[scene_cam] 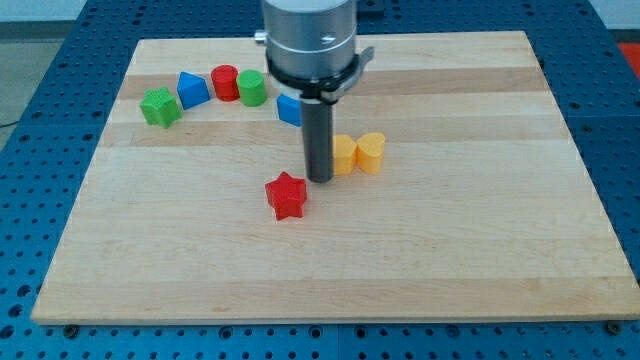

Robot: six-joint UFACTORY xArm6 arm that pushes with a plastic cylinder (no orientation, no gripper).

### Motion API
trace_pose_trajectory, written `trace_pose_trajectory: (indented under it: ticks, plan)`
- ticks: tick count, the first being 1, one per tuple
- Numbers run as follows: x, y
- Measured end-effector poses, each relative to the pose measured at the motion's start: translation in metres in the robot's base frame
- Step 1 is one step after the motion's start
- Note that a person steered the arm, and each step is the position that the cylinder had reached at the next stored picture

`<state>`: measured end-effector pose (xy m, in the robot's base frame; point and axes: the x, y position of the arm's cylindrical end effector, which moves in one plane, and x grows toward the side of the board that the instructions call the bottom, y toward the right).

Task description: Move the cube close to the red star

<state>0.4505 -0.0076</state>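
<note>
A red star point(287, 195) lies near the board's middle. A blue cube point(289, 109) sits above it, partly hidden behind the rod. My tip point(320, 179) is down on the board just right of and slightly above the red star, below the blue cube, and touching or close to the left side of an orange block point(344, 154).
A yellow heart-shaped block point(370, 152) sits right of the orange one. At the view's upper left stand a green star point(159, 106), a blue triangular block point(192, 89), a red cylinder point(224, 81) and a green cylinder point(251, 87). The wooden board point(480, 240) sits on a blue perforated table.
</note>
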Motion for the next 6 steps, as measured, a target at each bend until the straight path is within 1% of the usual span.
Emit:
trace_pose_trajectory:
  ticks: [1,2,3,4,5,6]
  plan:
    - [-0.016,0.034]
    - [-0.016,0.028]
    - [-0.021,-0.015]
    - [-0.057,-0.025]
    - [-0.073,-0.023]
    - [-0.064,0.017]
